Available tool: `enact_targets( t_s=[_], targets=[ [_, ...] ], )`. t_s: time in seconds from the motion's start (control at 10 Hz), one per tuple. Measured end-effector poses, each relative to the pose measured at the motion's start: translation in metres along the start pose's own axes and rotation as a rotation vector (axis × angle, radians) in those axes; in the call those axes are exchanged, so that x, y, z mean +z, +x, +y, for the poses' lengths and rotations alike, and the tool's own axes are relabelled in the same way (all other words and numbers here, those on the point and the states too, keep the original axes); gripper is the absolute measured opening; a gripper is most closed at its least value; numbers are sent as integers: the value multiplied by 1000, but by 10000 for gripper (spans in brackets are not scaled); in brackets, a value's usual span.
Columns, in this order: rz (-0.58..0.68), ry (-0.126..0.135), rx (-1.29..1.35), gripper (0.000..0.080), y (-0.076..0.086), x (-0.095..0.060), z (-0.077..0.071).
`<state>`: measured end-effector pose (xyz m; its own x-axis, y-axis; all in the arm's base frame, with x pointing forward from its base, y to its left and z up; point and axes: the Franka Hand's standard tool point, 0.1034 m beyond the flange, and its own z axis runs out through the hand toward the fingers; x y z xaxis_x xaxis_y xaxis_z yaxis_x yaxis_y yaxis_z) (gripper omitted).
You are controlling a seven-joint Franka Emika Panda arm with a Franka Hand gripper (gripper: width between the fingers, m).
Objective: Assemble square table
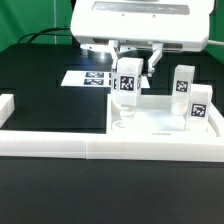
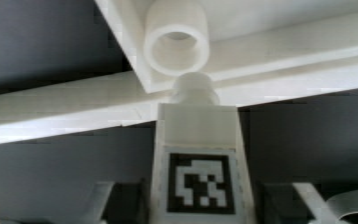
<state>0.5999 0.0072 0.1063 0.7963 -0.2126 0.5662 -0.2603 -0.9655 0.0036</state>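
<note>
My gripper (image 1: 128,70) is shut on a white leg block (image 1: 127,82) with a black-white tag and holds it upright over the near-left corner of the square tabletop slab (image 1: 155,122). In the wrist view the held leg (image 2: 202,140) runs up the middle between my fingers (image 2: 114,203). Its tip ends just short of an empty round corner hole (image 2: 176,45) in the slab (image 2: 220,25). Two more tagged legs (image 1: 183,82) (image 1: 200,104) stand upright on the slab at the exterior view's right. A fourth leg is not in view.
Long white border bars run along the front (image 1: 100,148) and the left (image 1: 8,106); one crosses the wrist view (image 2: 87,110) under the slab corner. The marker board (image 1: 85,77) lies on the black table behind the held leg.
</note>
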Motion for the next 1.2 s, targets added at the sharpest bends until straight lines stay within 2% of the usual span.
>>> enact_targets(
  t_s=[0.2,0.3,0.7,1.2],
  targets=[
    [-10,-9,4,290,2,1,10],
    [-11,-9,4,290,1,1,10],
    [-18,-4,-7,290,-14,7,-2],
    [18,-7,-16,290,-11,10,-1]
  ],
)
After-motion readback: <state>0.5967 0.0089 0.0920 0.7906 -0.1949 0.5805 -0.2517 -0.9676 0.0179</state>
